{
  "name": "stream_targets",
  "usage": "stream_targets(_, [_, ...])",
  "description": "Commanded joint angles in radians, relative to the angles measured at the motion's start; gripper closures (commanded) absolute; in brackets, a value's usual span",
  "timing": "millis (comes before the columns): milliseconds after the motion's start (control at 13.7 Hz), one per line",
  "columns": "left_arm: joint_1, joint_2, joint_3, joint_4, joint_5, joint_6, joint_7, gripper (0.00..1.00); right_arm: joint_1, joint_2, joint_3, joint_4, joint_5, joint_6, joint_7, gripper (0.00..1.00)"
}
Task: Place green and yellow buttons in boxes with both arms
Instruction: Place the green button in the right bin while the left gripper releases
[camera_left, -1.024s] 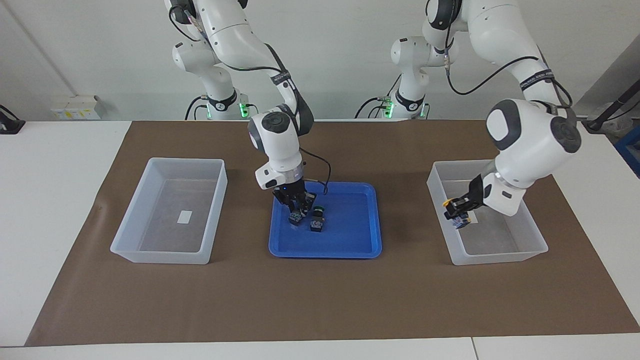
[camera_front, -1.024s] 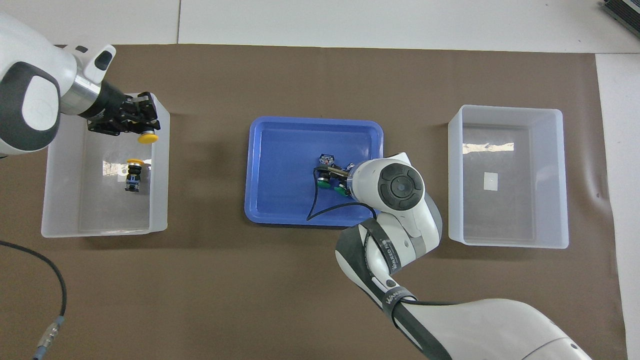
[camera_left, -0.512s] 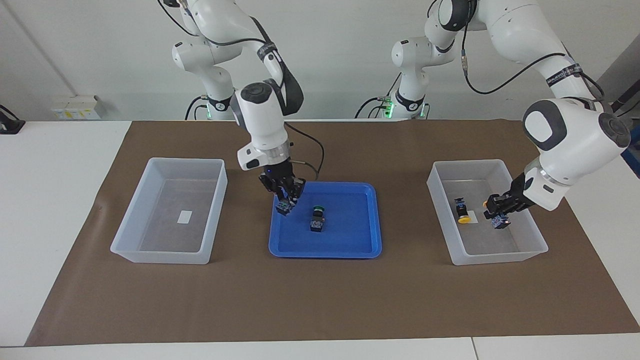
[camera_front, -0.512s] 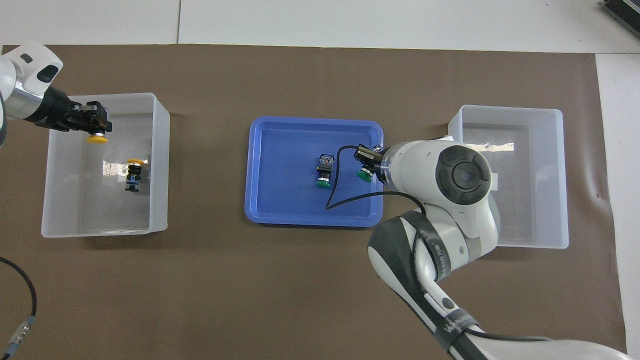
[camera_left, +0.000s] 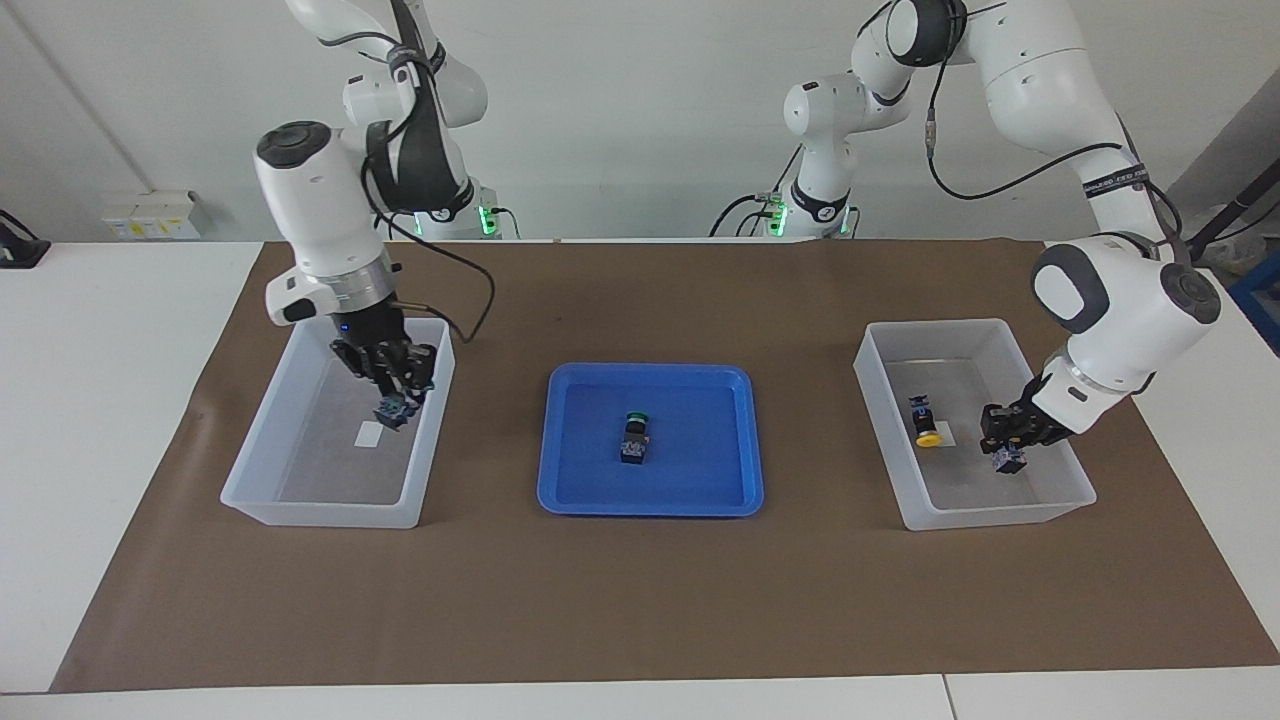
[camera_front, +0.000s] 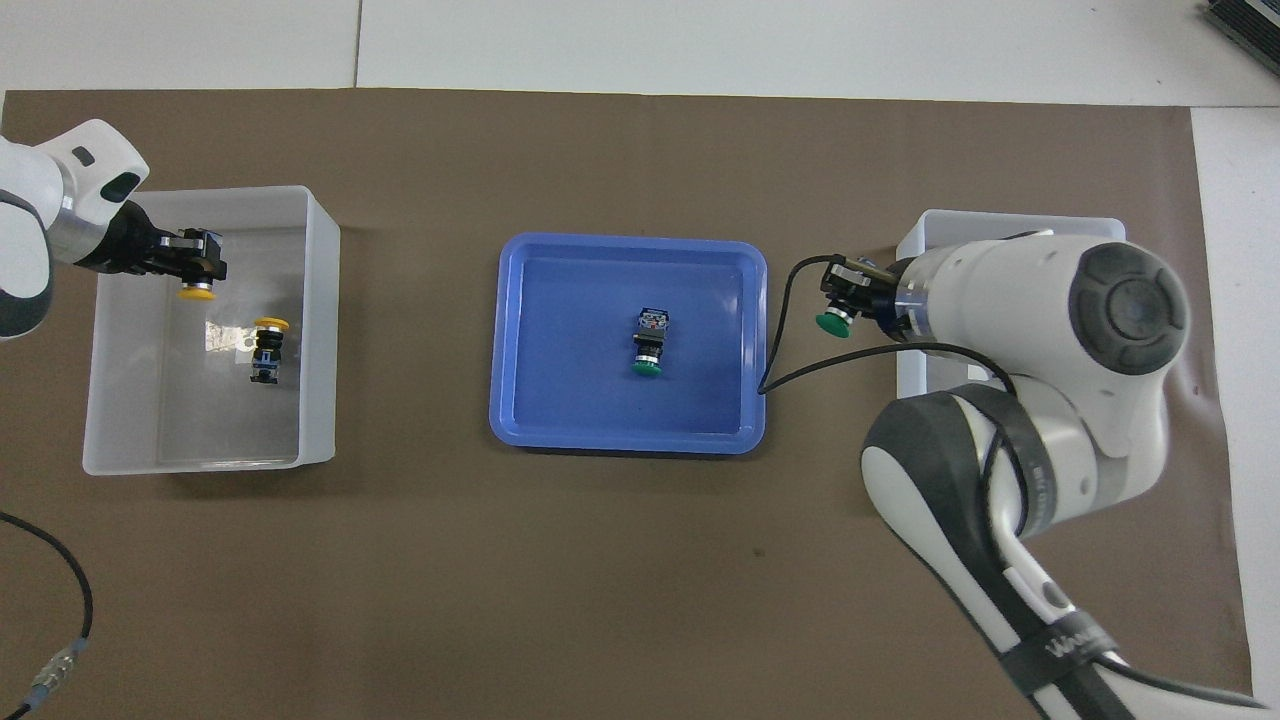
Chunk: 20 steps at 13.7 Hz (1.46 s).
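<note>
Carrying one button in each pincer, I am at the drop-off step on both ends of the worktop. My right pincer is clenched on a green button and hangs just short of the clear box at the right arm's end — higher than the rim of the box, near its wall toward the tray; from overhead the green cap shows just outside that box's edge. My left pincer is clenched on a yellow button, low in the other box at the left arm's end, where the first yellow button already lies on its side. I cannot tell whether the held one touches the box floor.

The second green button lies alone in the middle of the blue tray, body toward the far edge, cap toward me.

So I judge the task about half done: one button boxed, two in hand, one waiting. The next move calls for bringing the right pincer over its box, then lowering each pincer a little and releasing — the left clear of the button already there, so the new one does not land on it. After that the right arm has to go back to the tray.
</note>
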Motion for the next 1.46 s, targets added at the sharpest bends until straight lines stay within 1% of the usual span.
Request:
stream_targets(0, [0.003,-0.019,-0.005,-0.111,0.019,0.126,0.014,1.0,-0.108,0.004,0.013,-0.043,0.003,-0.013,-0.229,1.0])
stream_targets(146, [0.005,-0.019,-0.005,-0.154,0.019,0.172,0.011,1.0,-0.159,0.022,0.014,-0.088,0.016,0.003,-0.331,1.0])
stream_targets(293, [0.002,-0.022,-0.005,-0.159,0.017,0.172,0.008,1.0,-0.16,0.047,0.014,-0.106,0.038,0.015,-0.315,1.0])
stream_targets(439, [0.0,-0.023,-0.005,-0.162,0.017,0.168,0.008,1.0,-0.153,0.079,0.014,-0.132,0.085,0.076,-0.311,1.0])
stream_targets(512, [-0.004,-0.023,-0.005,-0.162,0.019,0.163,0.008,0.87,-0.147,0.102,0.014,-0.142,0.099,0.114,-0.307,0.97])
stream_targets(585, [-0.01,-0.023,-0.005,-0.159,0.019,0.158,0.008,0.61,-0.142,0.121,0.016,-0.143,0.101,0.148,-0.296,0.86])
stream_targets(659, [-0.015,-0.025,-0.005,-0.158,0.019,0.151,0.008,0.26,-0.133,0.136,0.016,-0.148,0.101,0.168,-0.293,0.59])
stream_targets(732, [-0.023,-0.025,-0.005,-0.15,0.019,0.131,0.008,0.13,-0.131,0.139,0.016,-0.149,0.101,0.177,-0.291,0.35])
stream_targets(878, [-0.03,-0.023,-0.005,-0.094,0.019,0.053,0.008,0.13,-0.131,0.139,0.014,-0.146,0.101,0.176,-0.293,0.15])
stream_targets(951, [-0.03,-0.023,-0.005,-0.04,0.019,-0.01,0.008,0.13,-0.131,0.138,0.016,-0.14,0.101,0.176,-0.294,0.0])
stream_targets(1098, [-0.032,-0.02,-0.004,0.109,0.02,-0.192,0.006,0.13,-0.13,0.119,0.024,-0.11,0.101,0.161,-0.291,0.0])
stream_targets(1244, [-0.032,-0.025,-0.004,0.218,0.022,-0.352,0.005,0.13,-0.078,0.102,0.025,-0.073,0.101,0.149,-0.275,0.0])
stream_targets(1317, [-0.037,-0.026,-0.001,0.274,0.023,-0.438,-0.009,0.13,-0.058,0.102,0.027,-0.036,0.101,0.12,-0.238,0.0])
stream_targets(1390, [-0.037,-0.031,-0.002,0.345,0.057,-0.534,-0.056,0.15,-0.032,0.104,0.027,0.014,0.099,0.081,-0.204,0.0])
